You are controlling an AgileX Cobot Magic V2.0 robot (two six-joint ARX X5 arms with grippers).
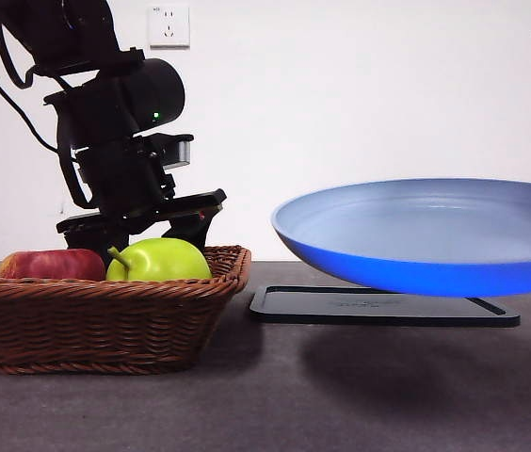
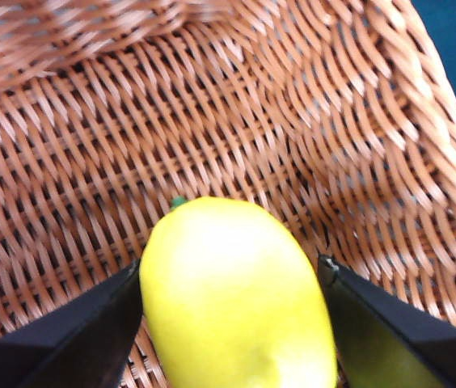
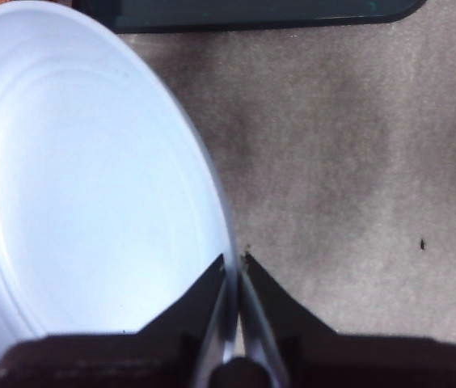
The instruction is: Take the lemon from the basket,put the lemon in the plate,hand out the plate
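Observation:
The lemon lies in the wicker basket, between the jaws of my left gripper, which have not yet closed on it. In the front view the left gripper reaches down into the back of the basket, and the lemon is hidden there. My right gripper is shut on the rim of the light blue plate. It holds the plate level in the air above the table. The plate is empty.
A yellow-green apple and a red apple sit in the basket's front part. The flat black tray lies on the grey table to the right of the basket, behind the raised plate.

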